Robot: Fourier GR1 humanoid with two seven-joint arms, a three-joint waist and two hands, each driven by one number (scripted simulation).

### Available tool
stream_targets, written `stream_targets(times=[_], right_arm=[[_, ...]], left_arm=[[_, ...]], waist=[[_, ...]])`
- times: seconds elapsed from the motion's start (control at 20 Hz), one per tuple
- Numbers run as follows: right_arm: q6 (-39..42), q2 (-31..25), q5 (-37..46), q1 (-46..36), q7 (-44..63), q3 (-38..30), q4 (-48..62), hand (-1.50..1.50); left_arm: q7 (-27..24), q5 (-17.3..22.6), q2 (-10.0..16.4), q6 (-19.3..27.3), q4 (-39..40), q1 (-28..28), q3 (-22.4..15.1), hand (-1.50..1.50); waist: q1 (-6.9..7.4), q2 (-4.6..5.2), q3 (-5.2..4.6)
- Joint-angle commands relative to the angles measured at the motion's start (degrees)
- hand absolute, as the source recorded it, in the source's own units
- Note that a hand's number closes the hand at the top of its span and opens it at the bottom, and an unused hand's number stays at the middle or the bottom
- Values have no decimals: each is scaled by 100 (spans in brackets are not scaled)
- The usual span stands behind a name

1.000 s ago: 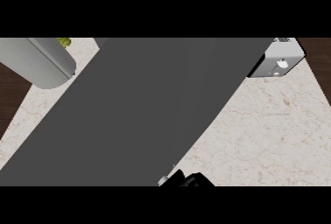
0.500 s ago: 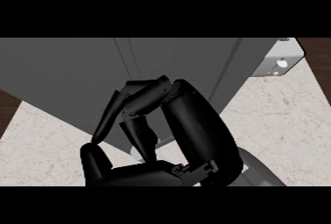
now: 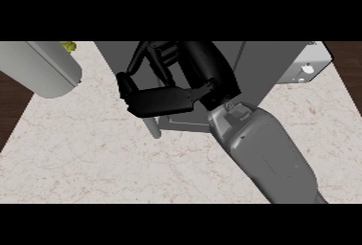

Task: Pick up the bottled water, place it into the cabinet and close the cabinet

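My right hand (image 3: 161, 99) is up at the dark grey cabinet (image 3: 251, 62) at the counter's back, its grey forearm (image 3: 265, 153) running in from the lower right. The fingers (image 3: 157, 55) are curled, their tips pointing back down toward the thumb, and nothing shows between them. A dark door panel (image 3: 185, 123) with a thin grey handle bar (image 3: 155, 128) sits just below the palm. I see no water bottle; the hand and the cabinet's front hide whatever is inside. My left hand is out of the picture.
A light grey rounded body (image 3: 42, 72) juts in at the upper left with something green (image 3: 68, 46) behind it. A white appliance (image 3: 305, 69) with a round knob stands right of the cabinet. The pale marble counter (image 3: 92, 162) spreads across the front.
A second ago a big dark panel slanted across nearly the whole view. Since then my right hand came up in front of it and has moved away, up to the cabinet's front.
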Motion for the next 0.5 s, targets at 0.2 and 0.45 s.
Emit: stream_targets(times=[0.2,0.45], right_arm=[[449,-134,-62,-286,-985,-544,1732,150],[383,-324,-20,-306,-1091,-605,2010,150]], left_arm=[[206,318,99,-208,123,-131,340,150],[155,106,-101,-216,58,-157,117,150]], waist=[[69,90,-5],[103,124,-8]])
